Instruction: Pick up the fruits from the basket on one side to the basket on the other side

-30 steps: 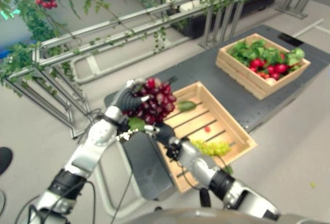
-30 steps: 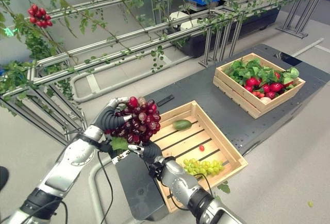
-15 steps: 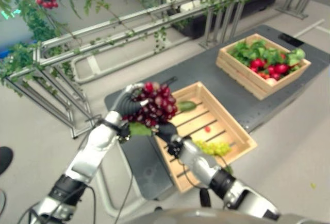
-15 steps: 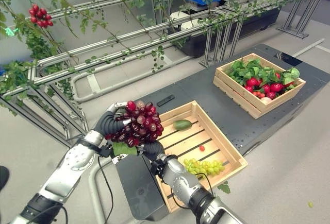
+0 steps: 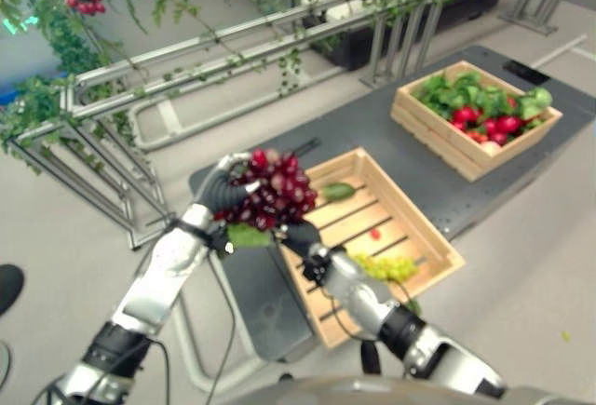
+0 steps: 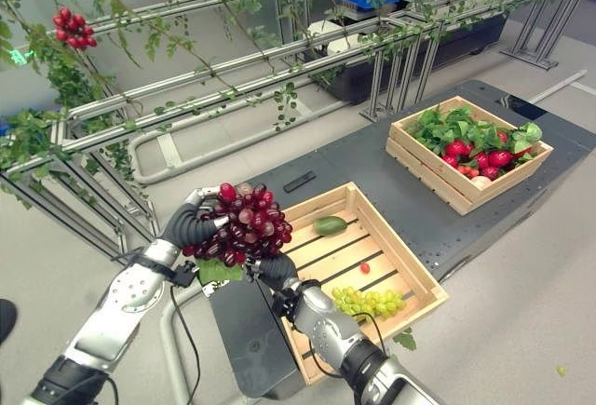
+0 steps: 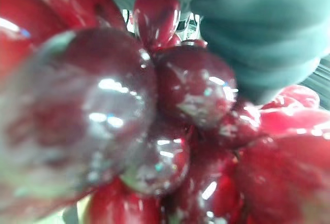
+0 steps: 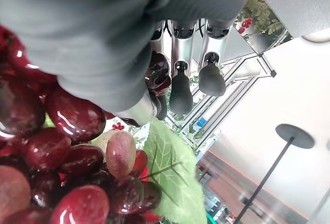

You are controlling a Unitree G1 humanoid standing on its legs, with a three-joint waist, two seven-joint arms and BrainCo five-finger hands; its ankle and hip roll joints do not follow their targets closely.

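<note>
Grapes [image 6: 244,228] seemingly gripped by left hand [image 6: 191,226], leaf [image 8: 172,177] beneath.

So over the last second my left hand [image 6: 191,225] carries the red grape bunch [image 6: 244,222] a bit to the left, away from the near crate [image 6: 358,261]. My right hand [image 6: 276,273] closes underneath it, hardly moving.

Left hand [image 6: 189,225] raised, fingers curled round red grape bunch [image 6: 244,223], right hand [image 6: 275,270] just beneath the bunch, fingers closed, both forearms converging.
</note>
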